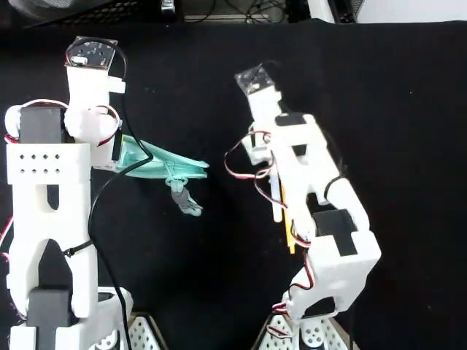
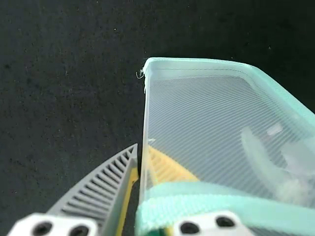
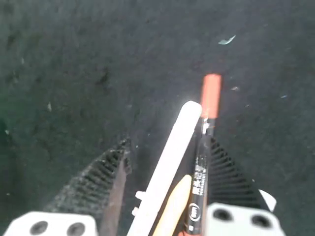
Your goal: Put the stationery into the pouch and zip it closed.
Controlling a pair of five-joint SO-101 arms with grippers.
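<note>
Pouch (image 2: 211,128), clenched at one edge by the left hand (image 2: 142,164); black table (image 1: 408,109) open around. Right hand (image 3: 170,146) released, straddling the stationery (image 3: 210,96).

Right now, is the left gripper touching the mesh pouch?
Touching. The left wrist view shows the left gripper closed on the mesh pouch, its wall pinched between the fingers, one finger visible through the mesh.

Mint-green mesh pouch (image 1: 175,166) on black tablecloth (image 1: 408,109); near the pouch, a white pen (image 1: 276,206) and yellow pencil (image 1: 290,238) lie under the white right arm (image 1: 321,189).
</note>
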